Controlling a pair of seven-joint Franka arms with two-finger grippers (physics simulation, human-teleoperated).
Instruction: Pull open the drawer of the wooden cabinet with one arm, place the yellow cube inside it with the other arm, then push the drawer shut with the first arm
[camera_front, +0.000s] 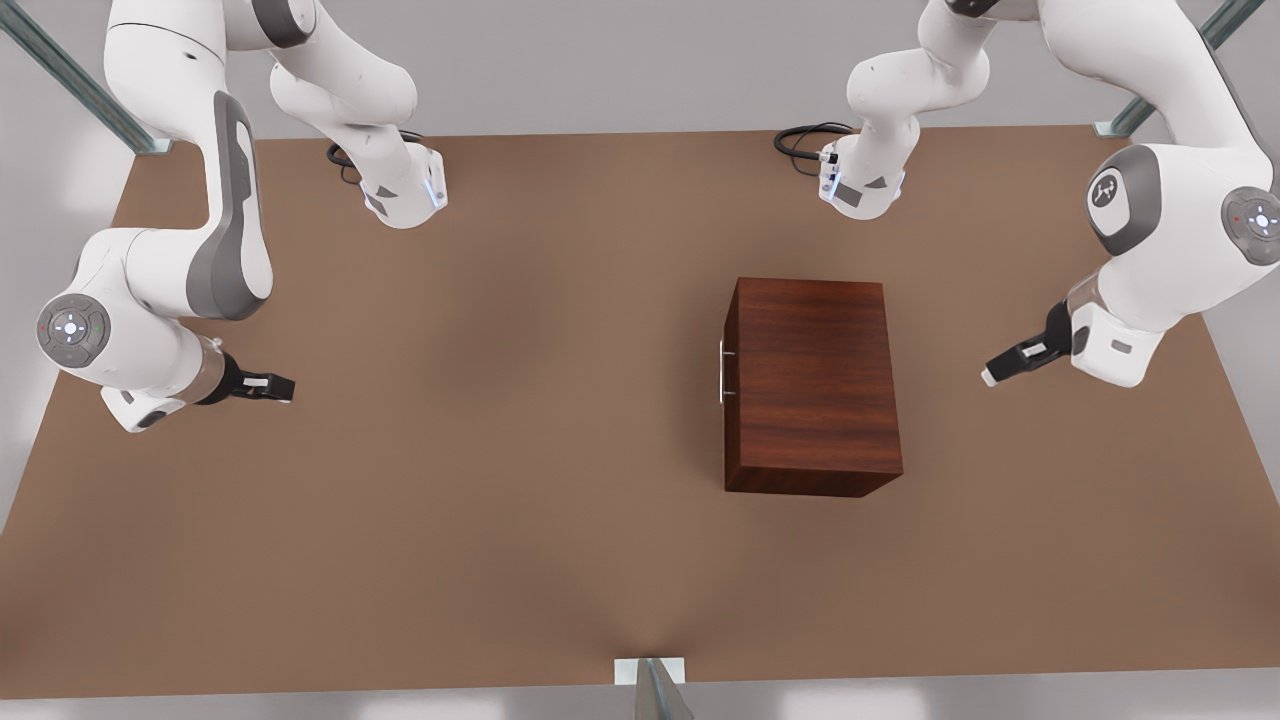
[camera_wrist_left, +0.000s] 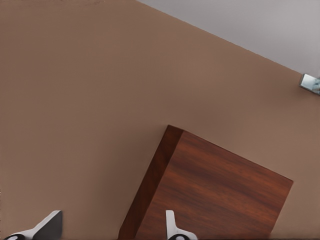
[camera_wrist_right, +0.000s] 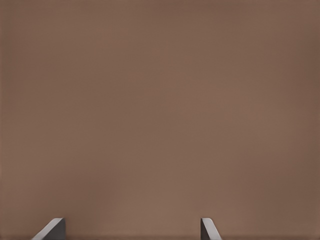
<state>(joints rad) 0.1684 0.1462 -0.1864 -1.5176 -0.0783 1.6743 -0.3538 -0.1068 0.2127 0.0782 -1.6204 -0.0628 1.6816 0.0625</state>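
The wooden cabinet (camera_front: 812, 385) (camera_wrist_left: 210, 195) stands right of the table's middle in the front view. Its drawer sits flush in the face turned to the front view's left, where the silver bar handle (camera_front: 721, 371) shows. My left gripper (camera_front: 995, 375) (camera_wrist_left: 111, 232) hovers open at the front view's right, beside the cabinet's back and apart from it. My right gripper (camera_front: 282, 387) (camera_wrist_right: 131, 230) waits open at the front view's left, over bare table, far from the handle. The yellow cube is out of view.
The brown table (camera_front: 500, 450) spreads wide between the two arms. Both arm bases (camera_front: 405, 190) (camera_front: 860, 185) stand at its far edge. A metal bracket (camera_front: 650, 672) (camera_wrist_left: 311, 83) sits on the near edge.
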